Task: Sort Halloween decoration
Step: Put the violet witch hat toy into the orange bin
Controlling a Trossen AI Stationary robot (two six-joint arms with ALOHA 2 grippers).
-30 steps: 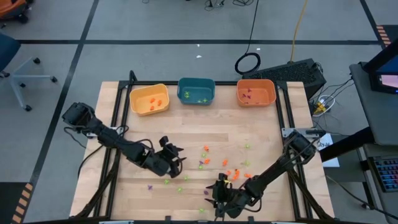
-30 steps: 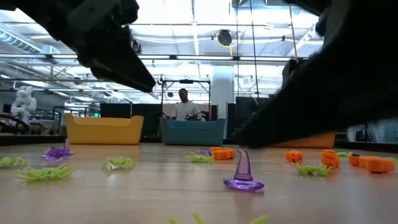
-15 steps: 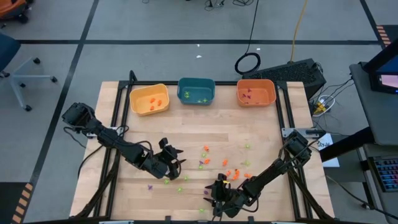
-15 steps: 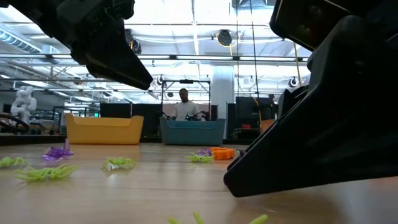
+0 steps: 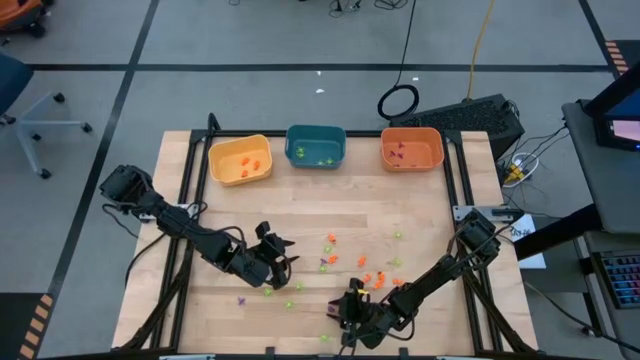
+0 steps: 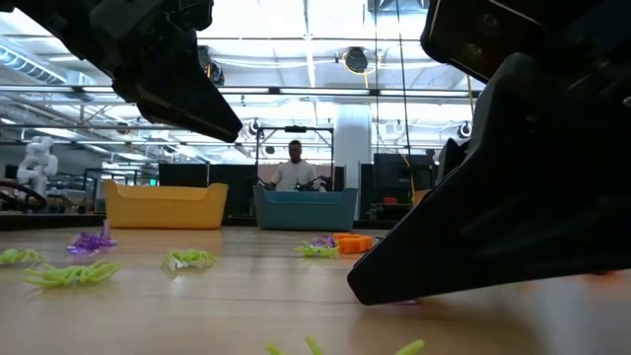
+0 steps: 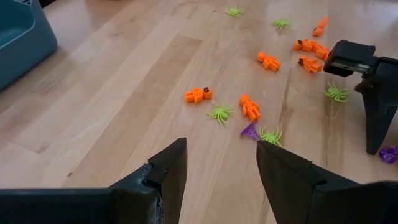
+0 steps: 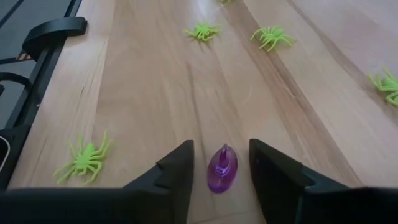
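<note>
Now the purple witch hat (image 8: 222, 168) is framed upright between the parted fingers of the right gripper (image 8: 221, 177), well short of the orange bin (image 5: 411, 148), and should be pinched squarely.

In the low view the right arm (image 6: 513, 197) hides the purple hat (image 8: 222, 169).

The high view looks straight down on the whole surface (image 5: 300, 215). The low view sits at surface level, facing the bins (image 6: 166, 205). Each wrist view looks close past its own claw; both show scattered trinkets (image 7: 219, 114).
</note>
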